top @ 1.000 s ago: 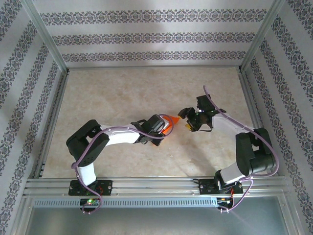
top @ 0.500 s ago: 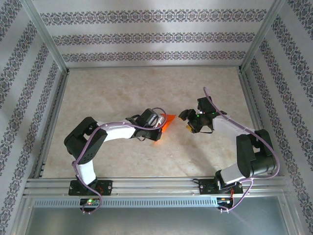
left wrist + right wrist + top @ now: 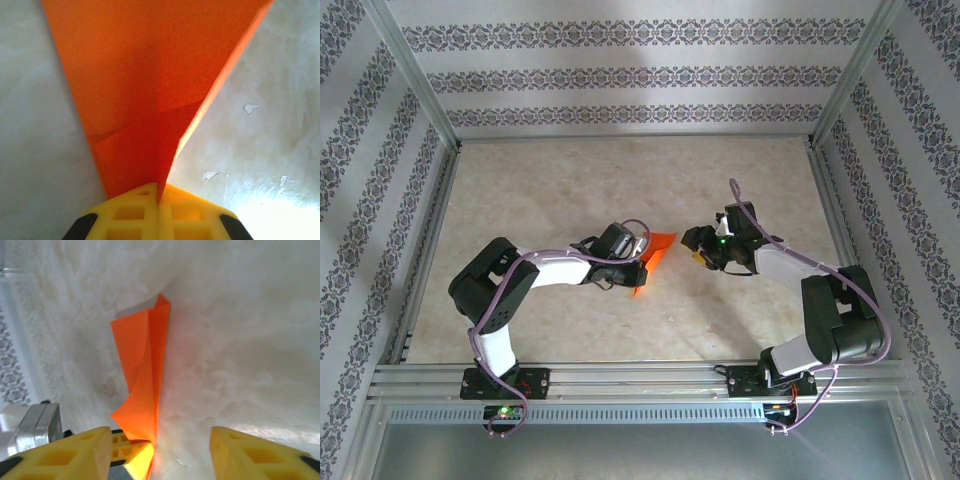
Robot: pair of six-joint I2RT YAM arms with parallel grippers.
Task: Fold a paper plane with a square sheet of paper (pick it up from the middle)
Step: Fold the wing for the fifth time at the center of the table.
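Note:
The sheet of paper [image 3: 660, 248] is bright orange-red and folded along a centre crease into a narrow pointed shape. It stands on edge just over the table. My left gripper [image 3: 636, 264] is shut on its lower end; in the left wrist view the yellow fingertips [image 3: 150, 200] pinch the crease and the paper [image 3: 140, 85] fans away from them. My right gripper [image 3: 701, 247] faces it from the right, open. In the right wrist view the paper [image 3: 142, 370] rises between the right gripper's [image 3: 160, 437] spread fingers, closer to its left finger [image 3: 75, 452], touching neither.
The pale marbled tabletop [image 3: 560, 190] is walled by patterned panels with metal rails at the left [image 3: 430, 230] and right [image 3: 830, 200]. Both arm bases sit on the near rail [image 3: 640, 380]. The two grippers stand close together at mid-table.
My left gripper has swung a little left and turned, so the paper now slants from lower left to upper right. My right gripper has edged toward the paper with its jaws somewhat narrower.

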